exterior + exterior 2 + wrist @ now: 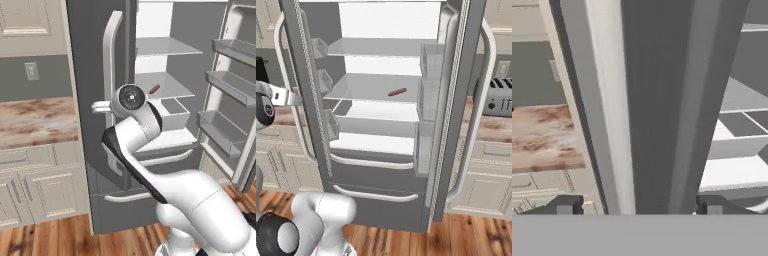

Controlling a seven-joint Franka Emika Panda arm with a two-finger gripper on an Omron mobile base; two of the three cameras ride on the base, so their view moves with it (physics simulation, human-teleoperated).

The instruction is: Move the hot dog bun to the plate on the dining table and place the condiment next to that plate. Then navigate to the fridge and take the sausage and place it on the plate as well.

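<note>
The fridge (85, 75) stands with both doors swung wide, showing pale shelves (381, 87). On a middle shelf lies the sausage (154, 89), a thin reddish-brown cylinder (397, 92), on its own. My gripper (100, 106) is at the left door, beside its long curved handle (111, 55), well left of the sausage. In the hand view the gripper (637, 206) is open, its fingertips (562, 205) set wide on either side of the door's edge and handle (607, 125), holding nothing. The hot dog bun, plate, dining table and condiment are out of view.
A marbled counter (35, 120) over cream cabinets (45, 190) runs left of the fridge. The right door (235, 75) carries bins and juts toward me. A toaster (498, 97) sits on the counter at the right. A shallow bin (175, 112) rests below the sausage's shelf.
</note>
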